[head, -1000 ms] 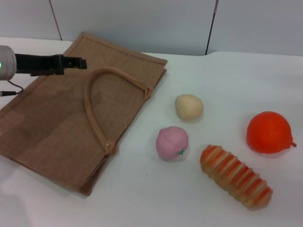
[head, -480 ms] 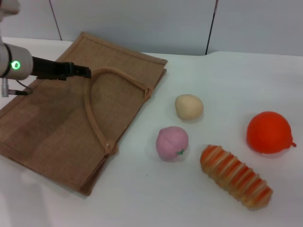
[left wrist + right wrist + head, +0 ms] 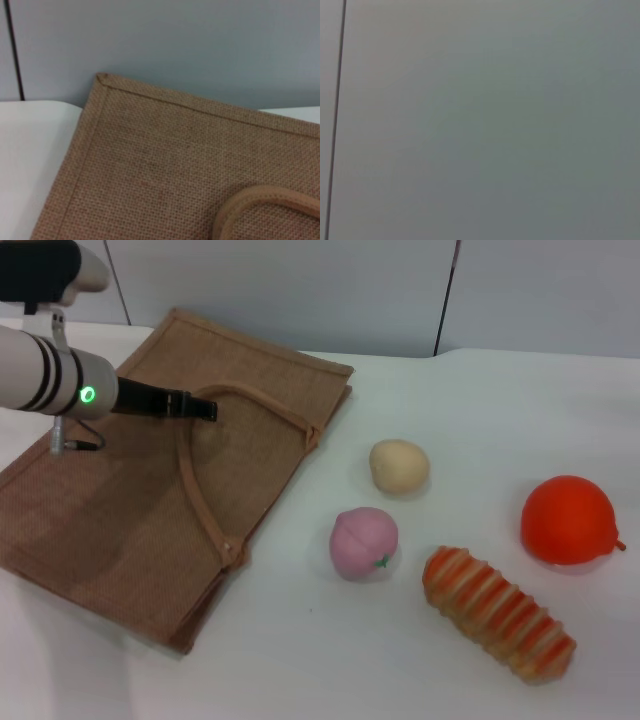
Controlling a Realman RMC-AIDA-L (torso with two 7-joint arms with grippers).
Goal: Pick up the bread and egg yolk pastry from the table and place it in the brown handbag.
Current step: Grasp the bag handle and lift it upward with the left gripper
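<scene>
The brown handbag [image 3: 120,510] lies flat on the left of the white table, with a loop handle [image 3: 200,502] resting on top. The bread [image 3: 498,628], long and striped orange and cream, lies at the front right. The egg yolk pastry [image 3: 399,466], a pale beige ball, sits just right of the bag. My left gripper [image 3: 205,408] hovers over the bag's upper part, near the top of the handle loop. The left wrist view shows the bag's corner [image 3: 165,170] and part of the handle [image 3: 265,200]. My right gripper is out of view.
A pink peach-like ball [image 3: 364,543] sits between the pastry and the bread. A round orange-red fruit [image 3: 567,520] sits at the right edge. A grey wall [image 3: 300,290] stands behind the table. The right wrist view shows only wall.
My left arm has moved right and slightly down over the bag, toward the handle loop. The foods and the bag have not moved.
</scene>
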